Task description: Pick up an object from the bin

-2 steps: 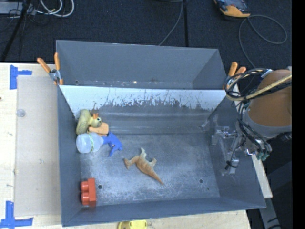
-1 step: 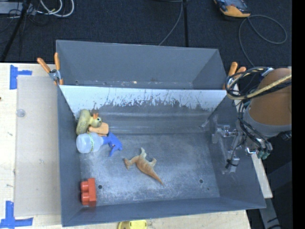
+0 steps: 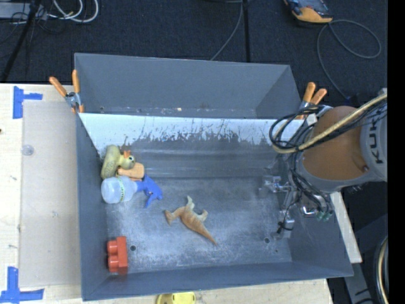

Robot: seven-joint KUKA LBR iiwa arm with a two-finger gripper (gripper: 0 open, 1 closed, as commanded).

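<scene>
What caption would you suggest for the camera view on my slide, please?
Gripper at the right side of the grey bin, apart from the tan toy dinosaur near its middle.

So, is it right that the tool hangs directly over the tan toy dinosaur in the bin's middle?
Not quite: the camera view shows the tool near the bin's right wall, over bare floor, apart from the tan toy dinosaur in the bin's middle.

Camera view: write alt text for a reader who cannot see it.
The gripper hangs over bare floor at the grey bin's right. A tan toy dinosaur lies mid-floor; a spray bottle, plush toy and red block sit by the left wall.
</scene>
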